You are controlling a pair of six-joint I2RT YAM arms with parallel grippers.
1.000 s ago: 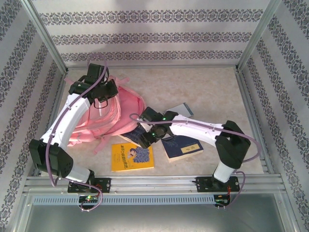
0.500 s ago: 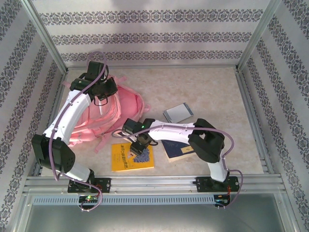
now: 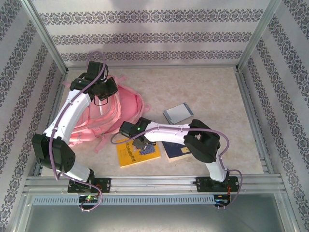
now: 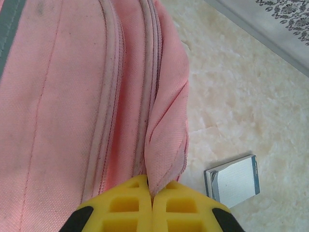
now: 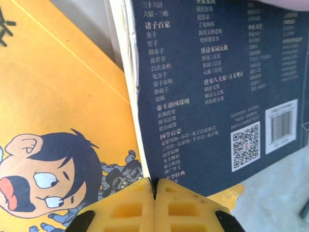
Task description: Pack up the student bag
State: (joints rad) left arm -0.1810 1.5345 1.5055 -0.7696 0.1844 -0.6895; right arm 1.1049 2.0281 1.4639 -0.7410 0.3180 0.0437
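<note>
The student bag (image 3: 126, 104) is being pinched by the closed left claw (image 4: 152, 187); 1 unpacked navy book (image 5: 212, 87) is at the tips of the closed, empty right claw (image 5: 154, 186).

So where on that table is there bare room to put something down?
The widest bare stretch of table runs along the back wall, from the backpack to the right rail. A second lies right of the grey booklet and dark blue book. Crowded: the near middle, where the yellow book, the dark blue book and the right arm bunch together.

Student bag (image 4: 72, 96) fold in left end effector (image 4: 152, 187)
</note>
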